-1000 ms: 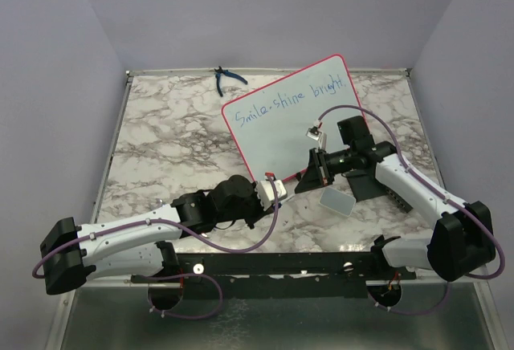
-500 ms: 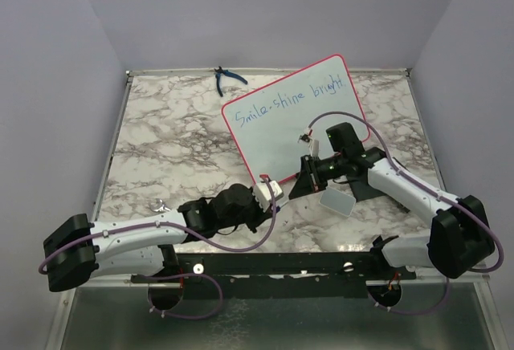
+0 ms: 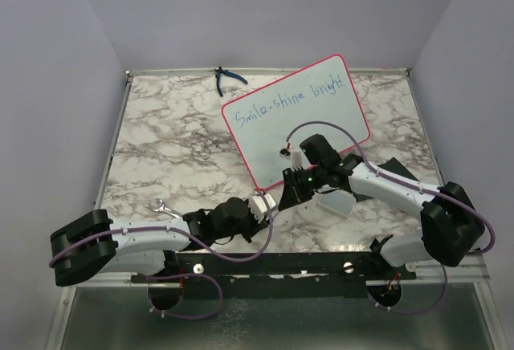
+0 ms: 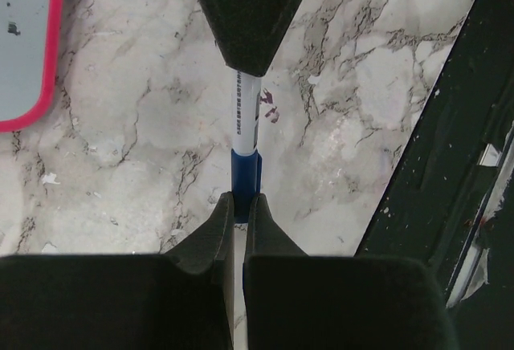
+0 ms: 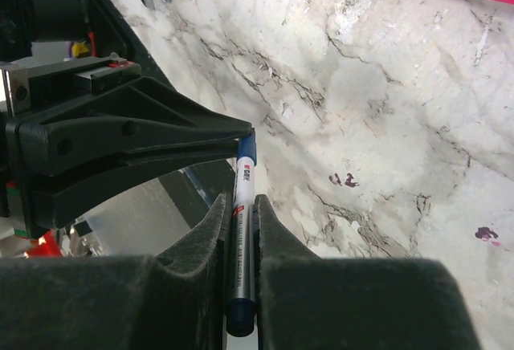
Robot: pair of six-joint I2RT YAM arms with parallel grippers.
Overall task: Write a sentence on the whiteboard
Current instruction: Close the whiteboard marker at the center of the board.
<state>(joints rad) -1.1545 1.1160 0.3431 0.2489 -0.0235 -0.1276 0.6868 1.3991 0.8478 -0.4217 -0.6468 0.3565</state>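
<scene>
Whiteboard [image 3: 277,137]: glossy white rect. w/ rounded corners, thin pink frame

- Left pincer [image 4: 238,205]: black fingers at the lower edge, closed on the blue end of a marker [image 4: 246,117].
- Marker: white printed barrel with a blue end, running straight up the frame.
- Right pincer [image 4: 246,49]: black wedge entering from the top edge, closed over the barrel's far end.
- Desk [image 4: 128,141]: grey-veined marble, with small purple marks [image 4: 269,111] just beside the barrel.
- Whiteboard [image 4: 20,45]: rounded corner with a red-pink frame, upper left.
- Black rail [image 4: 450,165]: right side.
</scene>
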